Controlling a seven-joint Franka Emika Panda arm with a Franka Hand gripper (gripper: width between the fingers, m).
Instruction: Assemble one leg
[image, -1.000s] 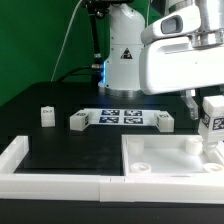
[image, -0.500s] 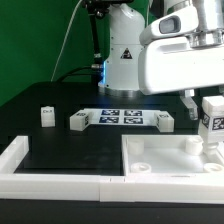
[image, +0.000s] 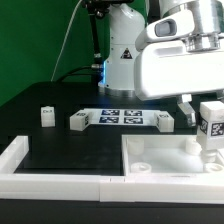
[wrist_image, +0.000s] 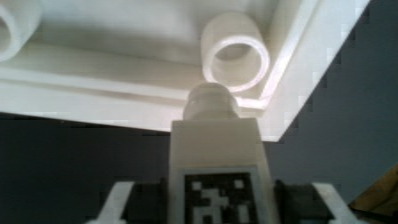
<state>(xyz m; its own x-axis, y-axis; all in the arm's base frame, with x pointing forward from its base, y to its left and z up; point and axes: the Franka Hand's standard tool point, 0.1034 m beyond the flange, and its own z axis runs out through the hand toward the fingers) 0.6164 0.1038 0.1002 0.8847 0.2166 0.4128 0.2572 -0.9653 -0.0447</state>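
Note:
My gripper (image: 207, 112) is shut on a leg (image: 211, 120), a small white peg with a black-and-white tag. I hold it upright over the near right corner of the white tray-like tabletop (image: 160, 165). In the wrist view the leg (wrist_image: 217, 140) stands between my fingers (wrist_image: 121, 203), with its rounded tip just short of a round socket (wrist_image: 231, 55) in the tabletop's corner (wrist_image: 107, 85). Whether the tip touches the tabletop I cannot tell. Three more legs lie on the black table: one (image: 45, 115) at the exterior view's left and two (image: 80, 121) (image: 165, 121) at the ends of the marker board.
The marker board (image: 120, 117) lies at the middle back. A white raised rim (image: 20, 160) runs along the front and left of the table. The robot's base (image: 122, 55) stands behind the board. A second socket (wrist_image: 11, 30) shows in the wrist view.
My gripper with the leg has shifted slightly toward the exterior view's left and a little lower. Nothing else has moved.

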